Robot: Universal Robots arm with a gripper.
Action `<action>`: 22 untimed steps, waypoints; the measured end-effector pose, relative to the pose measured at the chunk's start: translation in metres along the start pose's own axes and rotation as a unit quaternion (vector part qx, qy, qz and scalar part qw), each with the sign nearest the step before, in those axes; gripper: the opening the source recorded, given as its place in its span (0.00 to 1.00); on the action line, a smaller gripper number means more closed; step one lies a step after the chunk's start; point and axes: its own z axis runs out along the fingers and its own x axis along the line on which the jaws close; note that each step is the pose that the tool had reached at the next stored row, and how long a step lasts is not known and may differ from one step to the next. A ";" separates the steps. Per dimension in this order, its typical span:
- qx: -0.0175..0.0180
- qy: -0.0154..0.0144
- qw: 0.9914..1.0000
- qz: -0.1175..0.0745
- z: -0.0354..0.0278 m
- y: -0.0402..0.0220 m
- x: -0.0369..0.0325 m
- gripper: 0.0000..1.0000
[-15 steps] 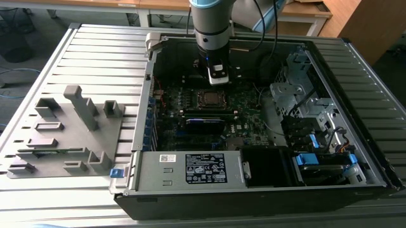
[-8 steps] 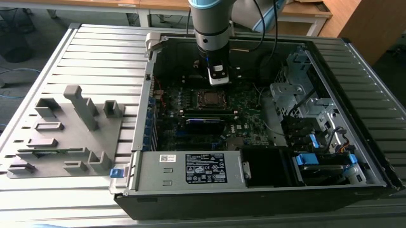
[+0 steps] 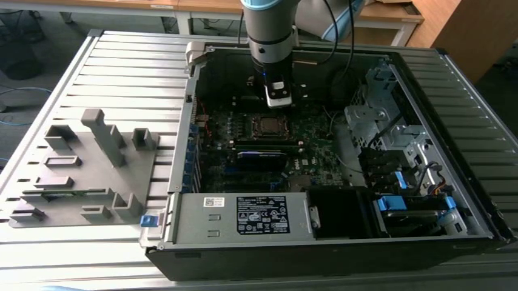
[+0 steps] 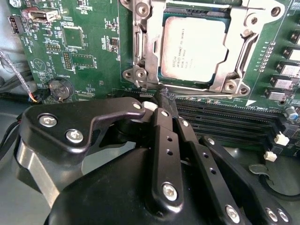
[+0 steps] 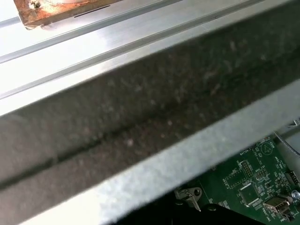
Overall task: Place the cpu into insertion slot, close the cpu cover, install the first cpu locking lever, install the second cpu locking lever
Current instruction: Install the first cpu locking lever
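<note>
The hand (image 4: 166,99), fingers pinched narrow with nothing visibly between them, hovers at the insertion slot (image 3: 267,124) edge nearest the memory slots (image 4: 220,119). The cpu (image 4: 193,47) lies seated in the slot, with the cpu cover (image 4: 150,47) framing it on the motherboard (image 4: 84,51).

This is looking like a robotics lab: an arm (image 3: 271,27) is reaching into an open computer case (image 3: 324,257) lying on a slotted aluminium table (image 3: 121,66). A grey fixture (image 3: 81,176) is sitting toward the table's edge at the exterior view's left, and wooden desks (image 3: 392,17) are standing behind.
</note>
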 end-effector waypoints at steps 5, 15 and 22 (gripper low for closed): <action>0.000 0.000 1.000 0.001 0.0002 0.0009 0.0005 0.11; 0.001 -0.002 1.000 0.009 0.0002 0.0018 0.0014 0.11; 0.002 -0.003 1.000 0.017 0.0001 0.0020 0.0026 0.11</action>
